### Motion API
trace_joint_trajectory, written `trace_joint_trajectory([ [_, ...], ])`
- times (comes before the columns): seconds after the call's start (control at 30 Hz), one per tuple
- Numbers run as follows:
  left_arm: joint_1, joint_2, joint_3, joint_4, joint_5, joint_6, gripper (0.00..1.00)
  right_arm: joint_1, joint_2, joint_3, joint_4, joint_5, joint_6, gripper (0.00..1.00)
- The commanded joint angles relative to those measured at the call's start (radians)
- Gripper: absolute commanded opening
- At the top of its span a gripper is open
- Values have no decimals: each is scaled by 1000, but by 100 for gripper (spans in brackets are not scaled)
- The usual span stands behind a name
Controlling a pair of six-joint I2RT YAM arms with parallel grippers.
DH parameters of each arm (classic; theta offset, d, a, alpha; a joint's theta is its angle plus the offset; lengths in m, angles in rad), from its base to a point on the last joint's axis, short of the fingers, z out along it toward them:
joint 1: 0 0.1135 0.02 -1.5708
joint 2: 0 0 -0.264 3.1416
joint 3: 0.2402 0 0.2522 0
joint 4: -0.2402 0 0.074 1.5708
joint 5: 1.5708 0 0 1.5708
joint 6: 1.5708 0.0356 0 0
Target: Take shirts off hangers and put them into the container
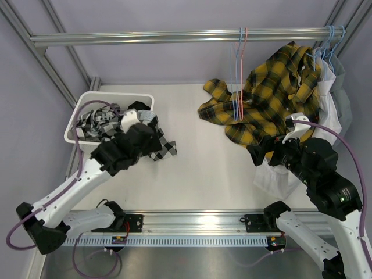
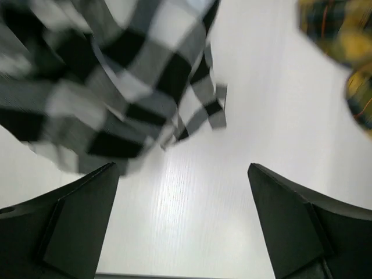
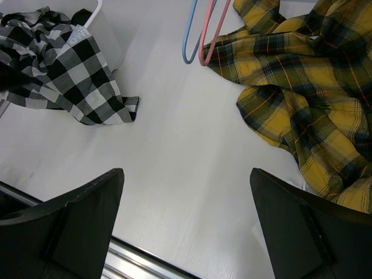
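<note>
**Shirts could spill back out of the tub**

Shirts are split across the scene. The checked shirt (image 1: 102,123) sits mostly in the tub (image 1: 110,95) at the upper left of the overhead view, but one part hangs over the right rim and trails onto the surface (image 1: 197,174). The yellow plaid shirt (image 1: 273,93) lies heaped at the upper right. A white shirt (image 1: 332,113) hangs behind it at the far right.

The left hand (image 2: 183,168) is spread fully wide and holds nothing, with checked cloth loose just above its fingers. The right hand (image 3: 187,171) is equally wide and empty, poised over bare surface short of the plaid.

The chief risk is the overhang. Its weight may drag more of the checked shirt over the rim, and a finger of the left hand could snag it on pulling away.

The tub already looks crowded, so another shirt dropped on top may slide off.

For the right hand, two empty hangers (image 1: 238,75), one pink and one blue, dangle from the rail (image 1: 174,38) right at the plaid's edge. A careless reach could hook them or grab only a thin fold that slips free. Whether the plaid's collar is clear of its hanger cannot be told.
</note>
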Motion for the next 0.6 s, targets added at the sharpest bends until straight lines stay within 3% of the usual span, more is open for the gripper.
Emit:
trace_joint_trajectory([
  [0.0, -149, 31, -88, -11, -152, -308, 99, -4, 5, -13, 50, -38, -23, 100],
  [0.2, -197, 176, -214, 119, -254, -419, 99, -4, -8, -36, 62, -56, -20, 100],
  [0.4, -189, 308, -240, 223, -396, -422, 98, -4, -31, -45, 50, -73, -23, 100],
  [0.57, -150, 381, -263, 300, -421, -397, 86, -4, -44, -45, 28, -79, -31, 100],
])
